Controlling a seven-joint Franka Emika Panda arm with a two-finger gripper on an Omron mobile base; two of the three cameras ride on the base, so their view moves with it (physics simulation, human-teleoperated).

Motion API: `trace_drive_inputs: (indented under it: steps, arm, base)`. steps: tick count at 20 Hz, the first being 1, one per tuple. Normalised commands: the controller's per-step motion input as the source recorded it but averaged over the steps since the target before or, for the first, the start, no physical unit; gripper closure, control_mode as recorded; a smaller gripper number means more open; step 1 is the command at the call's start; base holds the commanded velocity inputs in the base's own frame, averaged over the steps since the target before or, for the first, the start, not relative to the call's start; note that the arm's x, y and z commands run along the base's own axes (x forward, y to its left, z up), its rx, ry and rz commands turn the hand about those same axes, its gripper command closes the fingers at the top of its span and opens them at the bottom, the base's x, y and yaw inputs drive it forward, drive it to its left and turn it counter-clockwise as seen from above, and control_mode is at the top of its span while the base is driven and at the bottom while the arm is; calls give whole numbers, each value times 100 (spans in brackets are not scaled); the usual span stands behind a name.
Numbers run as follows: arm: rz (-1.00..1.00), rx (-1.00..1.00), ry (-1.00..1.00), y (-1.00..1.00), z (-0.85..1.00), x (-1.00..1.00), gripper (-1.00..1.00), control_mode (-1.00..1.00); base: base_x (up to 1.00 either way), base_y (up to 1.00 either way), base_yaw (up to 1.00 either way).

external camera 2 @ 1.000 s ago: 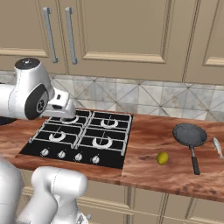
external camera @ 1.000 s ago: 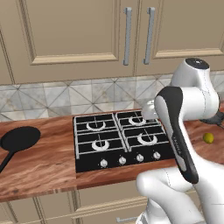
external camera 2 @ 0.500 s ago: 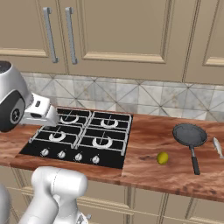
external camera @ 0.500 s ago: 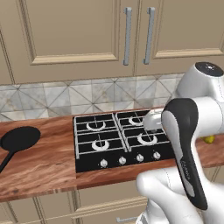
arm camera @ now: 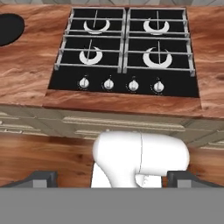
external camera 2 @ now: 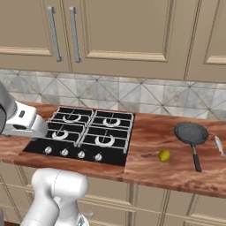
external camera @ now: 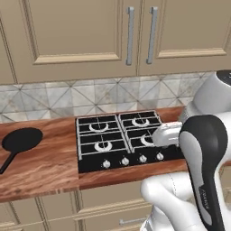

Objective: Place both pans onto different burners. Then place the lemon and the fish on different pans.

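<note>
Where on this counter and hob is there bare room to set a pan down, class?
All four burners on the hob are bare. Wood lies free between the black pan and the hob's left edge, and between the hob and the lemon. It is crowded at the right end: grey pan, fish.

Wood counter carries black hob set into it, w/ 4 burners and knob row at front. Black pan lies on counter far left of hob. Right of hob: lemon, then grey-inside pan, fish at far right.
</note>
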Motion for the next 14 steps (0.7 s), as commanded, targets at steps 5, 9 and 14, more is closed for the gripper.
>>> trace_drive_inputs:
  steps: [5,9,14]
  arm:
    - [0,0,0,0,0,0,-100,100]
    - [0,0,0,0,0,0,-100,100]
    - [0,0,0,0,0,0,-100,100]
  base:
    - [-13,46,6]
    - [4,88,3]
    - [1,97,0]
